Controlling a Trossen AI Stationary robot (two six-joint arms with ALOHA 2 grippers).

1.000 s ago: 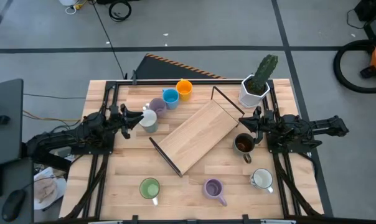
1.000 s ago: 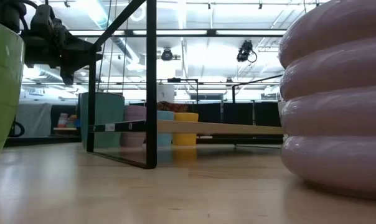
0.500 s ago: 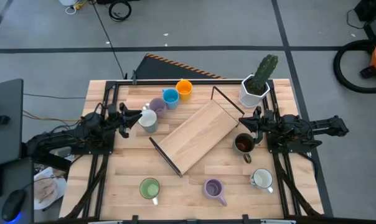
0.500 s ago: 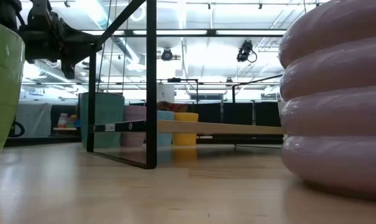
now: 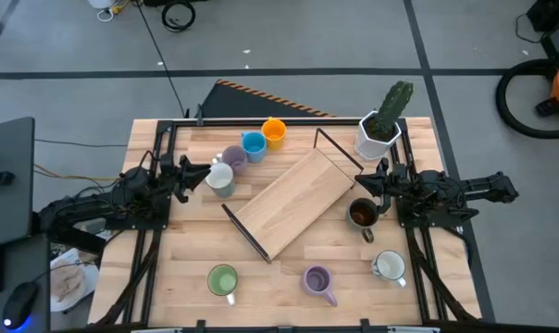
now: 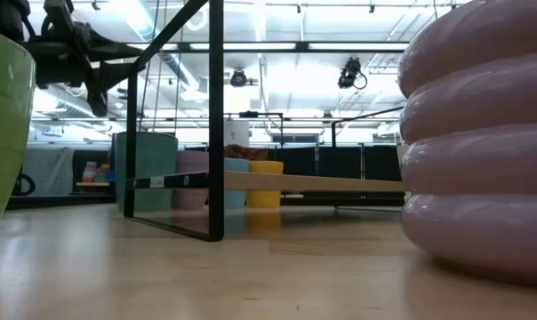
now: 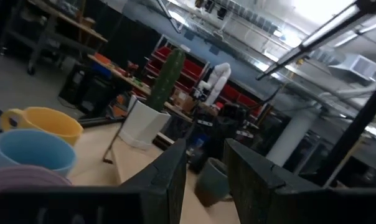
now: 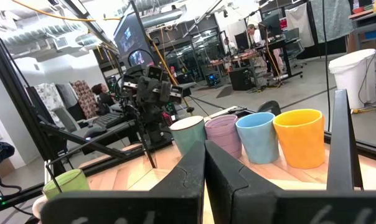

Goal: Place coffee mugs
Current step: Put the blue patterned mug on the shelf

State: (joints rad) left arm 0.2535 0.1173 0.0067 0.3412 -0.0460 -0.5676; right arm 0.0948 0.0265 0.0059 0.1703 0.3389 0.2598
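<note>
In the high view, four mugs stand in a row at the far left: orange [image 5: 273, 132], blue [image 5: 253, 143], lilac [image 5: 234, 157] and white [image 5: 220, 178]. My left gripper [image 5: 202, 173] [image 7: 206, 180] is open, level, just left of the white mug and apart from it. My right gripper [image 5: 361, 184] [image 8: 205, 165] is shut and hovers just beyond the dark brown mug [image 5: 361, 215]. A green mug [image 5: 223, 280], a second lilac mug [image 5: 317, 280] and a second white mug [image 5: 389, 267] stand near the near edge.
A wooden shelf board [image 5: 293, 201] with black wire end frames lies slanted across the table's middle. A cactus in a white faceted pot [image 5: 379, 129] stands at the far right corner. In the low view the green mug [image 6: 2, 133] and the lilac mug [image 6: 482, 142] fill the sides.
My left gripper has risen a little beside the white mug. The mugs and my right arm have kept still.
</note>
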